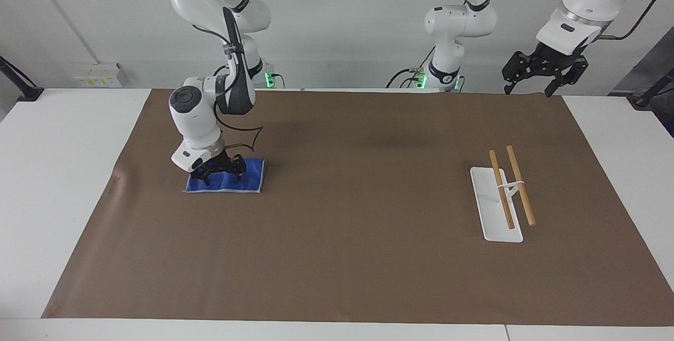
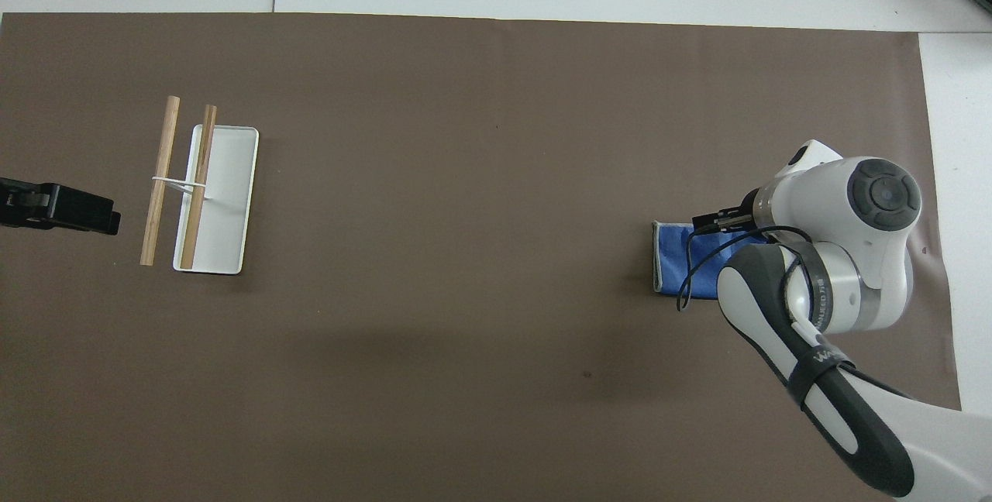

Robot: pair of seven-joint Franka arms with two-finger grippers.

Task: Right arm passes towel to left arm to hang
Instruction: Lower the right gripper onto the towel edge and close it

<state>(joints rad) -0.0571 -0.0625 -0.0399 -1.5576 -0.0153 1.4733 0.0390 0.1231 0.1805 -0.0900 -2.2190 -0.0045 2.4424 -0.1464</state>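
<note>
Jaws of the right gripper (image 1: 218,173) spread, down on the towel (image 1: 247,178); left gripper (image 1: 543,73) spread, waiting. Lift, handover, hanging remain.

light: bright, even — shadows: soft, faint | focus: sharp — glare: none

I find white lettering on a black band and more lettering on a grey ring around the right arm (image 2: 821,355) in the overhead view, too small and foreshortened for me to read. The outlet box (image 1: 97,75) on the wall carries small yellow labels, which I also cannot read.
</note>
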